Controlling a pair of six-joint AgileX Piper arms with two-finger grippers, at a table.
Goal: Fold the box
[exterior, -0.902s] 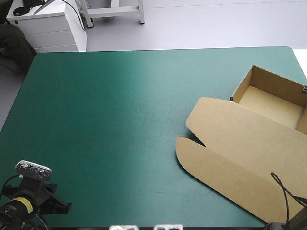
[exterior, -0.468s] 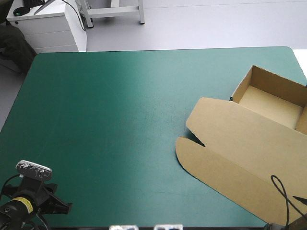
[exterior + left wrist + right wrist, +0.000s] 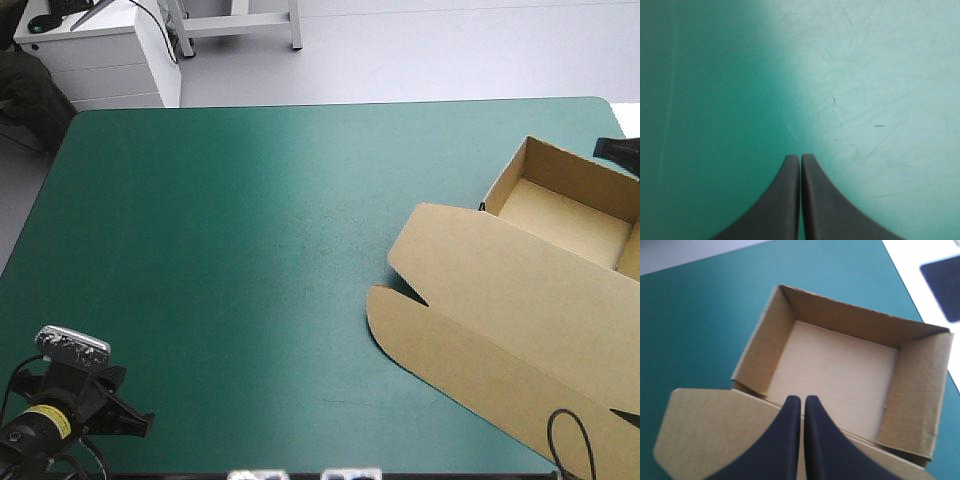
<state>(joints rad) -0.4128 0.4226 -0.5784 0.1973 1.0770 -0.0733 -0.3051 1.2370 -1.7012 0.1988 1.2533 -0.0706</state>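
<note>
Nearest, at the near left corner of the bench (image 3: 250, 230), the left jaws are pressed together. Their black fingers (image 3: 782, 205) meet in one pointed arch over bare teal-green cover (image 3: 865, 90), which carries faint scratches, and they hold nothing.

The box (image 3: 500, 290) lies well apart from them, on the right side of the bench, running at a slant from the near right edge toward the far right corner. It is brown board, set up as an open tray with the lid laid out flat.

Its nearest part is a long front flap (image 3: 450, 370) with a rounded left end, flat on the cover. A crease joins it to the broad lid panel (image 3: 510, 285), and a small dark notch cuts in between the two at their left ends. The lid's left corner is rounded too.

Beyond the lid stands the tray (image 3: 565, 215), its walls raised upright around a pale rectangular floor. From the right wrist view the side wall (image 3: 912, 390) shows fine ribbing and a double thickness at its top edge, and the far wall is shaded.

The right jaws are together as well, gripping nothing. Their fingers (image 3: 785, 440) hang above the box, the tip over the seam where lid (image 3: 715, 430) meets tray.
</note>
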